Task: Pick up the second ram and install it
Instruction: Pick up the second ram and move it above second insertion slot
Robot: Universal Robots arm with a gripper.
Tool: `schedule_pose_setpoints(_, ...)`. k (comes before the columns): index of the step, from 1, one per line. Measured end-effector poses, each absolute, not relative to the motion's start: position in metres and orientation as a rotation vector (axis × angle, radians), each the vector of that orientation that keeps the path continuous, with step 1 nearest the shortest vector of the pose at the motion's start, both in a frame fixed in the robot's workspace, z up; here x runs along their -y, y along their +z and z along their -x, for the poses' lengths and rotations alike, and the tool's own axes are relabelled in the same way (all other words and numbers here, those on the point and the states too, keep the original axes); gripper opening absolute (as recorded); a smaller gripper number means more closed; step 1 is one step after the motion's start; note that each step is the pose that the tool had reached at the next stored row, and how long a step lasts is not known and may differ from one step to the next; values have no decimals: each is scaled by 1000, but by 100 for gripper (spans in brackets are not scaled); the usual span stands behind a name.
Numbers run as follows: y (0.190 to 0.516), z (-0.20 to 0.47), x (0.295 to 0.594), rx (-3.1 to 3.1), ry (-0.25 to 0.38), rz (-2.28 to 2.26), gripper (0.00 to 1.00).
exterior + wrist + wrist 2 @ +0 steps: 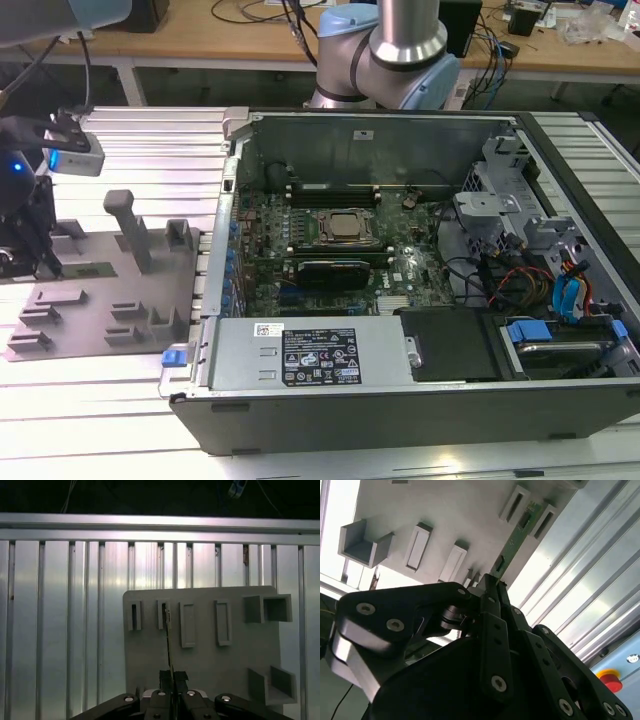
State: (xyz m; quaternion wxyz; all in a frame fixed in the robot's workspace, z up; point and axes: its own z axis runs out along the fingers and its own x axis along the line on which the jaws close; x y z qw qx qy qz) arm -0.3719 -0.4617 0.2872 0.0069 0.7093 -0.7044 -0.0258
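The black two-fingered claw [172, 676] is clamped together on the middle of the second ram [169, 640], a long thin green circuit-board stick. The stick is held in the air above the flat grey plastic fixture plate [210, 665], and its far end hangs clear above the narrow raised slot blocks [162, 615] near the plate's edge. In the second wrist view the stick's green face [516, 540] runs along that edge. The plate lies on the ribbed aluminium desk [60, 605].
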Motion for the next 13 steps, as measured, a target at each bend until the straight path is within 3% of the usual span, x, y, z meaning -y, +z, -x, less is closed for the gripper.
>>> schedule_pose_setpoints(13,323,372,462,2203,-81,-2219,11)
